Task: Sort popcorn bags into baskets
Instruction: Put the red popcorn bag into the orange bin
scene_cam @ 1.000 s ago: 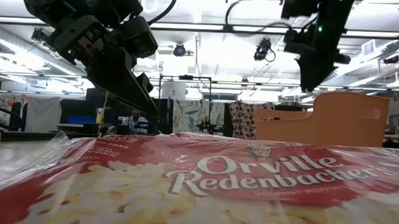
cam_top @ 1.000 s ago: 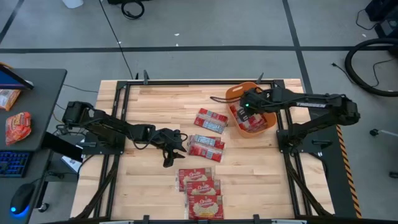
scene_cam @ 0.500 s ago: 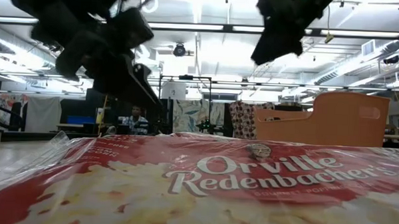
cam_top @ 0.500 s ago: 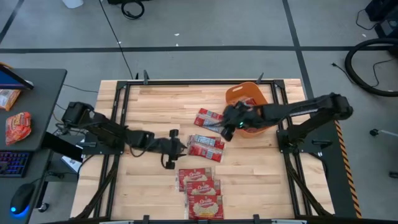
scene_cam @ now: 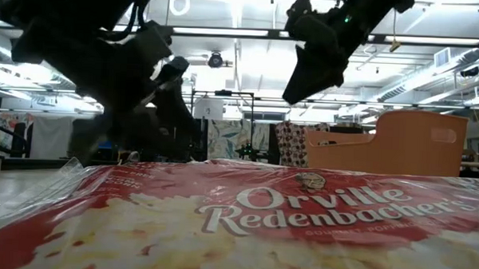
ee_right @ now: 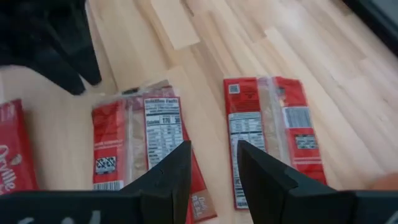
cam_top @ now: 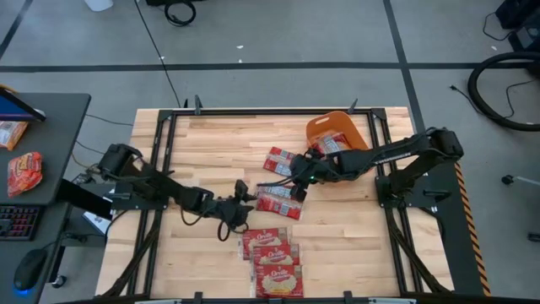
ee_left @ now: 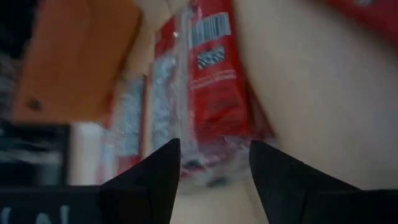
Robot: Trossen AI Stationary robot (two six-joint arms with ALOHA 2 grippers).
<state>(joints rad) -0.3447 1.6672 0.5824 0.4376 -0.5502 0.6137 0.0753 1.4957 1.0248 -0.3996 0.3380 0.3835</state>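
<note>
Three popcorn bags lie back-up mid-table: two overlapping and one farther off [cam_top: 286, 162] [ee_right: 273, 130]. Three more [cam_top: 273, 257] lie label-up in a row at the near edge; the nearest fills the low view [scene_cam: 260, 223]. The orange basket [cam_top: 325, 128] [scene_cam: 391, 144] stands at the far right with bags inside. My left gripper [cam_top: 242, 203] [ee_left: 214, 149] is open and low at the overlapping bags' left end, its fingers on either side of the wrapper's edge. My right gripper [cam_top: 299, 177] [ee_right: 212, 155] hovers open above the middle bags.
A black metal frame [cam_top: 169, 118] edges the table. The side desk at the left holds an orange-red snack pouch [cam_top: 24, 173] and a keyboard [cam_top: 17, 221]. Bare wood [cam_top: 211, 143] lies at the table's far left and at the right near corner [cam_top: 354, 245].
My right gripper has left the basket and swung toward the table's left and near edge, ending over the middle bags. My left gripper has come down and edged right, up to the overlapping bags' left end. No bag has moved.
</note>
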